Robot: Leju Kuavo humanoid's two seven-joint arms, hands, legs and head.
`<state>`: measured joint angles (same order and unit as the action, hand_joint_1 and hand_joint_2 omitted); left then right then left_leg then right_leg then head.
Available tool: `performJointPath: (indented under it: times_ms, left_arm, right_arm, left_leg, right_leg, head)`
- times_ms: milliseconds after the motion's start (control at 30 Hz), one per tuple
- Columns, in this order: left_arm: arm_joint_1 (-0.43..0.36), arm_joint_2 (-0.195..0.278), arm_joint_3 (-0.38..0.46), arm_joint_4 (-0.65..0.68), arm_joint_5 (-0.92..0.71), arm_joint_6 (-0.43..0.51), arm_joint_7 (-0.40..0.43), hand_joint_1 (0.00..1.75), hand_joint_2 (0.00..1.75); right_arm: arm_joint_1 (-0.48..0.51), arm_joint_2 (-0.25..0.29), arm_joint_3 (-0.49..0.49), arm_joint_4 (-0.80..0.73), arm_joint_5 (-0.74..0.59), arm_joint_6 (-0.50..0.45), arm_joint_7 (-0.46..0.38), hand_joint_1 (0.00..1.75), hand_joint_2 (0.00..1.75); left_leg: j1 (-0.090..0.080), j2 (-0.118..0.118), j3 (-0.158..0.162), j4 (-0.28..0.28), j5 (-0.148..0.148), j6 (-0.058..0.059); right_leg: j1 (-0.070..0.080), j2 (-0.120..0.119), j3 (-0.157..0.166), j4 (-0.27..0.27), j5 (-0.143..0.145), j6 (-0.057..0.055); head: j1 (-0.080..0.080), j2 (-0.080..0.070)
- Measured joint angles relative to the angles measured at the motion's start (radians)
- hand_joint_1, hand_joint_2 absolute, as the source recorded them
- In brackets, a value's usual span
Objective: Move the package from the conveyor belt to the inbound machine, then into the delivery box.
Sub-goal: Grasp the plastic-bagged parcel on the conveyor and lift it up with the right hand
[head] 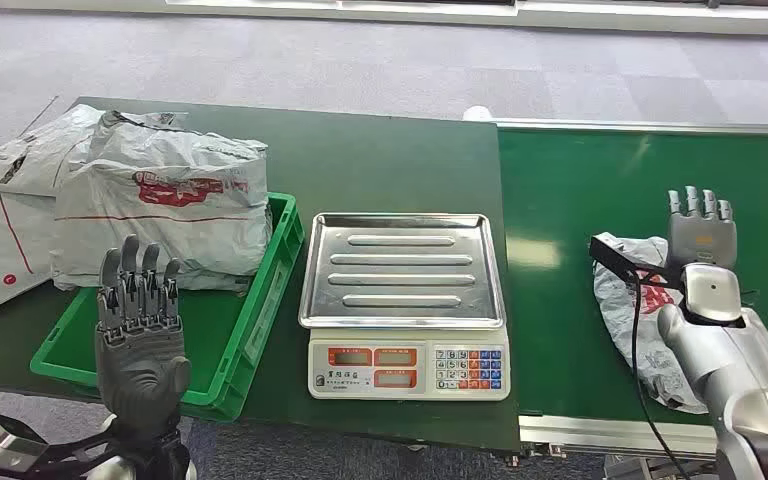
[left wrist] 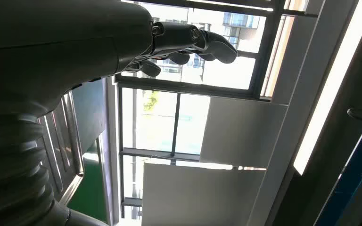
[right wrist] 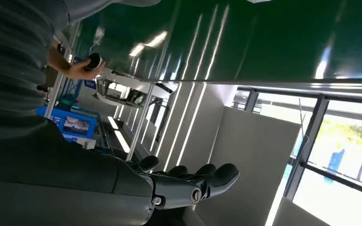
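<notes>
A crumpled grey package (head: 620,300) with red print lies on the green conveyor belt (head: 600,190) at the right. My right hand (head: 702,235) hovers over its far end with fingers stretched out and apart, holding nothing; my forearm hides part of the package. In the right wrist view the fingers (right wrist: 188,183) lie straight and empty. My left hand (head: 140,310) is raised at the lower left, in front of the green crate (head: 260,320), fingers up and spread, and its fingers (left wrist: 188,40) hold nothing. The scale (head: 410,370) stands between us with a bare steel tray (head: 403,225).
The crate holds a large grey package (head: 170,205), and another package (head: 0,240) lies on the table left of it. A steel rail (head: 610,432) edges the belt's near side. A person's hand (right wrist: 82,68) holds a small dark object in the right wrist view.
</notes>
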<state>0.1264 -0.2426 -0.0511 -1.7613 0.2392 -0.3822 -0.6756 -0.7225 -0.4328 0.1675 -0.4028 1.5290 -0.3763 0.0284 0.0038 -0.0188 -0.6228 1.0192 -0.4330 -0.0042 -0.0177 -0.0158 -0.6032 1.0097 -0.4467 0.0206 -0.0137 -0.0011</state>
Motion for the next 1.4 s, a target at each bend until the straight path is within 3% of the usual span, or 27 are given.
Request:
performJointPath:
  times_ms: [400, 467, 633, 733, 1167, 1300, 1400]
  left_arm:
    - [0.002, 0.000, 0.000, 0.000, 0.000, 0.000, -0.007, 0.00, 1.75]
    - [0.002, 0.000, 0.000, 0.000, -0.001, 0.000, -0.012, 0.00, 1.75]
    - [-0.020, 0.004, 0.002, 0.013, -0.003, -0.018, -0.022, 0.00, 1.75]
    - [-0.037, 0.006, 0.008, 0.025, -0.006, -0.026, -0.023, 0.00, 1.75]
    - [-0.045, 0.004, 0.028, 0.037, -0.020, -0.037, -0.021, 0.00, 1.75]
    - [-0.046, 0.002, 0.034, 0.027, -0.031, -0.037, -0.018, 0.00, 1.75]
    - [-0.048, 0.002, 0.039, 0.026, -0.033, -0.033, -0.021, 0.00, 1.75]
  right_arm:
    - [-0.028, -0.020, -0.017, 0.061, -0.021, 0.074, 0.005, 0.00, 1.75]
    - [-0.031, -0.020, -0.032, 0.066, -0.072, 0.156, -0.033, 0.00, 1.75]
    - [-0.018, -0.012, -0.134, 0.079, -0.244, 0.553, -0.239, 0.00, 1.75]
    - [0.005, -0.002, -0.174, 0.087, -0.270, 0.669, -0.285, 0.00, 1.75]
    - [0.020, 0.018, -0.220, 0.099, -0.288, 0.747, -0.293, 0.00, 1.75]
    - [0.020, 0.026, -0.221, 0.099, -0.300, 0.765, -0.309, 1.75, 1.75]
    - [0.024, 0.032, -0.221, 0.099, -0.319, 0.775, -0.329, 1.75, 1.75]
  left_leg:
    - [0.000, 0.001, 0.000, 0.000, 0.000, 0.000]
    - [0.000, 0.001, 0.000, 0.000, 0.000, 0.000]
    - [0.000, 0.001, 0.000, 0.000, 0.000, 0.000]
    - [0.000, 0.001, 0.000, 0.000, 0.000, 0.000]
    - [0.000, 0.002, 0.000, 0.000, 0.000, 0.000]
    - [0.000, 0.002, 0.000, 0.000, 0.000, 0.000]
    - [0.000, 0.002, 0.001, 0.000, 0.000, 0.000]
  right_leg:
    - [-0.001, 0.001, 0.000, 0.000, 0.000, 0.000]
    - [0.000, 0.001, 0.000, 0.000, 0.000, 0.000]
    - [0.000, 0.000, 0.000, 0.000, 0.000, 0.000]
    - [0.000, 0.000, 0.000, 0.000, 0.000, 0.000]
    - [0.000, 0.001, 0.000, 0.000, 0.000, 0.000]
    - [0.000, 0.001, 0.000, 0.000, 0.000, 0.000]
    - [0.000, 0.001, 0.000, 0.000, 0.000, 0.000]
  head:
    - [0.000, 0.000]
    - [0.000, 0.000]
    - [0.000, 0.000]
    - [0.000, 0.000]
    - [0.000, 0.000]
    - [0.000, 0.000]
    - [0.000, 0.000]
